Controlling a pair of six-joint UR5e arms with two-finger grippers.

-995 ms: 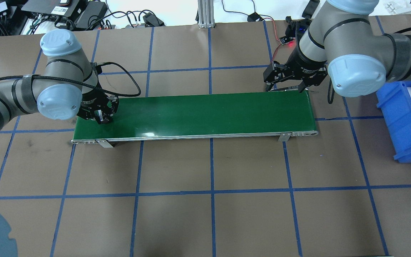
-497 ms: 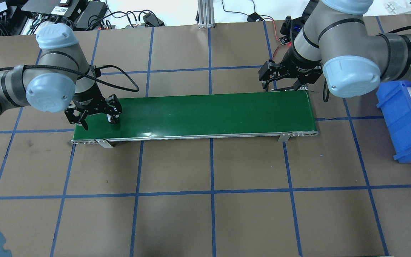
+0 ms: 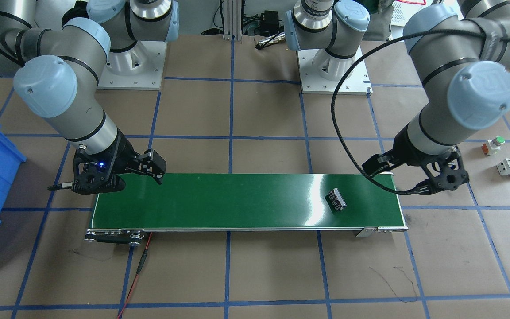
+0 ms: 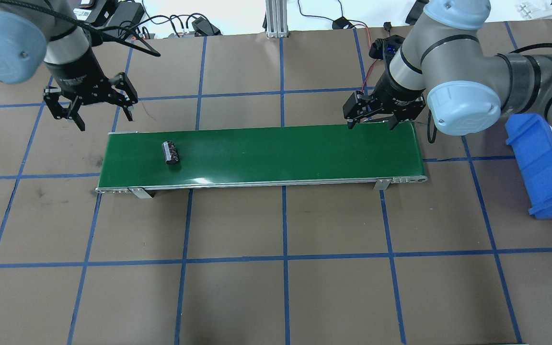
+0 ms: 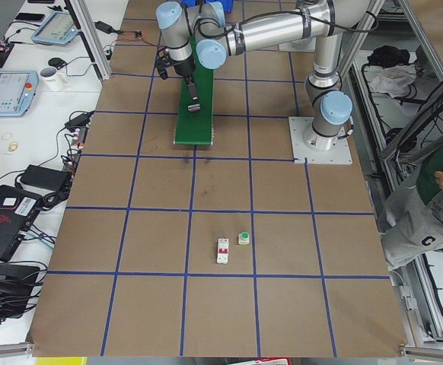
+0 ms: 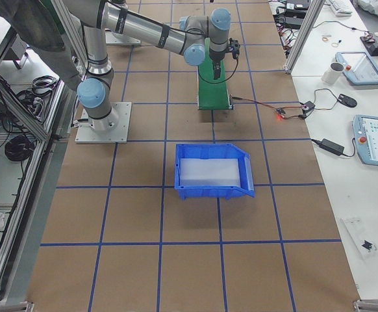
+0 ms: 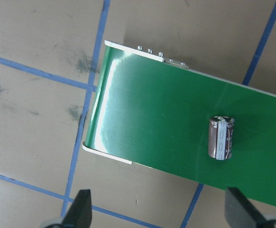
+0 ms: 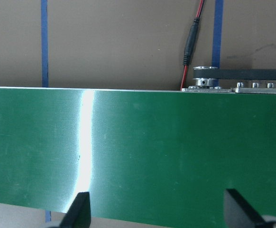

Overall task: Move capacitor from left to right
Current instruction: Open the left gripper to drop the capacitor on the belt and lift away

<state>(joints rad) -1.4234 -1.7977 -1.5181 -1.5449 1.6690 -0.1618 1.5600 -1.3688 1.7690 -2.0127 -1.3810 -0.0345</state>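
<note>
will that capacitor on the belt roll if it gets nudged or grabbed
Probably yes: the capacitor is a stubby cylinder lying on its side, its axis roughly across the green belt, so a nudge along the belt would likely roll it. It looks rigid, so pinching should not deform it. Its round sleeve may slip unless gripped squarely.

Table (image 4: pixel 281 287) with conveyor (image 4: pixel 281 153), blue bin (image 4: pixel 539 163)

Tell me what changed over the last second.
The left gripper opened, let go of the capacitor, then pulled up and away past the belt at its far edge; the capacitor now lies on the belt's left end. The right gripper drifted slightly left, still open. The belt and blue bin stayed put.
</note>
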